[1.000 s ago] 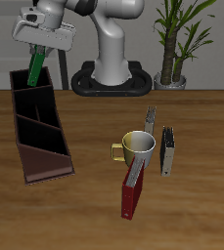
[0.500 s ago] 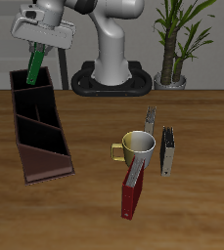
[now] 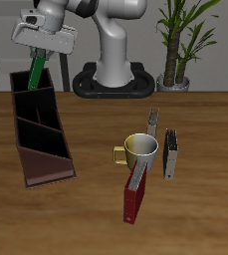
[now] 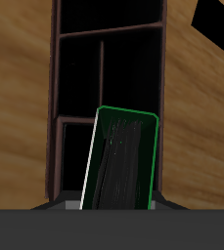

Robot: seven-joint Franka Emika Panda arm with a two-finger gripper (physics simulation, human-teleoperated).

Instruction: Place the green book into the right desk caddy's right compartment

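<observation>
With our gripper (image 3: pixel 38 55) clamped on the green book (image 3: pixel 36 70), we have barely shifted it, still tilted above the right compartment (image 3: pixel 33 100) at the tabletop's back edge.

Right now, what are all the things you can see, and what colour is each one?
green book: one, bright green, held in the gripper above the far end of the caddy, tilted.
right desk caddy: one, dark brown-black with a reddish-brown sloped end, on the table, four sections.
right compartment: one, dark, the caddy's far end section, under the book.
mug: one, yellow-cream, mid-table.
dark red book: one, standing in front of the mug, toward the front edge.
grey-black books: two, beside and behind the mug.
potted plant: one, green, at the back.
table: one, brown wood.
gripper: one, grey-white, shut on the book.
</observation>
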